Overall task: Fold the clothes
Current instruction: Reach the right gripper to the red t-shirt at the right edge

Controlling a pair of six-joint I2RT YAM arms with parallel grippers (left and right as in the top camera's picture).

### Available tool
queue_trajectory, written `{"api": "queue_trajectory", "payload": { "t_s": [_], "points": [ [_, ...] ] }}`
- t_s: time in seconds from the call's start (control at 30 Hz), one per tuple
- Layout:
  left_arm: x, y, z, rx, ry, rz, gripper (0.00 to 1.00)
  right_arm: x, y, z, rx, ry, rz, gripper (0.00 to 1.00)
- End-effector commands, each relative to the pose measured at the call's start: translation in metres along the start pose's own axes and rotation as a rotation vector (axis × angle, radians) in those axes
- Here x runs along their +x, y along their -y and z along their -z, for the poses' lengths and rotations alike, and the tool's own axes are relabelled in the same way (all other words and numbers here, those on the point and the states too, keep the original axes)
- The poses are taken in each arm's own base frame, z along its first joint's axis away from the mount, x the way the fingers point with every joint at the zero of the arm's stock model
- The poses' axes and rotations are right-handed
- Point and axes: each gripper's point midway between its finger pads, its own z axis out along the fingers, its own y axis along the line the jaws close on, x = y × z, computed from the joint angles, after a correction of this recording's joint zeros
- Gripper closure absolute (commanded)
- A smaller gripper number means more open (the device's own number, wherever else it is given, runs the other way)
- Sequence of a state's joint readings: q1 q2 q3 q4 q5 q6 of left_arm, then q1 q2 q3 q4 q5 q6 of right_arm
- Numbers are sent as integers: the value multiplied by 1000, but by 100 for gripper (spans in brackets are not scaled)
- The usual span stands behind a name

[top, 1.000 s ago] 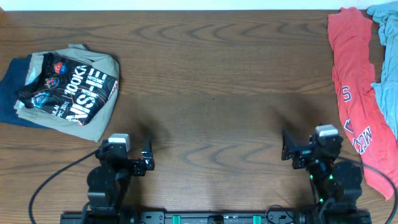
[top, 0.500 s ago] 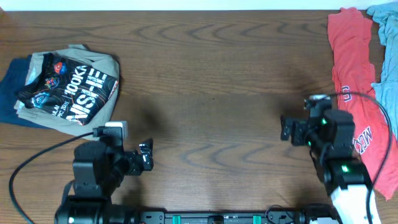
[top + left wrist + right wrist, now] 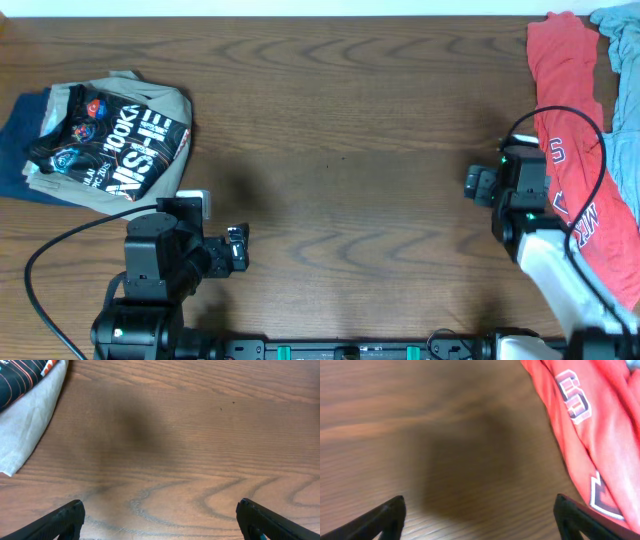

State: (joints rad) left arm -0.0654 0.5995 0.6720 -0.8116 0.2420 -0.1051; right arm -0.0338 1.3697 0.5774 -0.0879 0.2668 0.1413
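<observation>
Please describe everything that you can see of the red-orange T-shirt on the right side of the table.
The red-orange T-shirt lies unfolded and crumpled in a long strip along the right edge of the table, from far side to near side. It looks like soft cotton, full of wrinkles. Navy-and-white letters show on it, partly lost in folds. A light blue garment touches its right side. Nothing grips it.

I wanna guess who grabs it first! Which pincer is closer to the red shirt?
Right. The right pincer is just beside the red shirt, at its left edge. The left pincer is far across the table, near the folded pile.
</observation>
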Motion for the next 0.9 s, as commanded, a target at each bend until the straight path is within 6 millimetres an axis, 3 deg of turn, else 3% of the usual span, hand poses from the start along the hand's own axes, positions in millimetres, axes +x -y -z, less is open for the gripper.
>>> {"api": "queue_trajectory", "payload": {
  "t_s": [0.0, 0.3, 0.57, 0.87],
  "points": [
    [-5, 4, 4, 17, 13, 5, 2, 6, 28, -19, 121, -32, -105, 22],
    [-5, 4, 4, 16, 12, 5, 2, 31, 69, -56, 211, -99, -233, 26],
    [-5, 4, 4, 17, 13, 5, 2, 18, 77, -59, 217, -41, -267, 23],
    [-5, 4, 4, 16, 12, 5, 2, 20, 94, -59, 258, -44, -277, 23]
  ]
}}
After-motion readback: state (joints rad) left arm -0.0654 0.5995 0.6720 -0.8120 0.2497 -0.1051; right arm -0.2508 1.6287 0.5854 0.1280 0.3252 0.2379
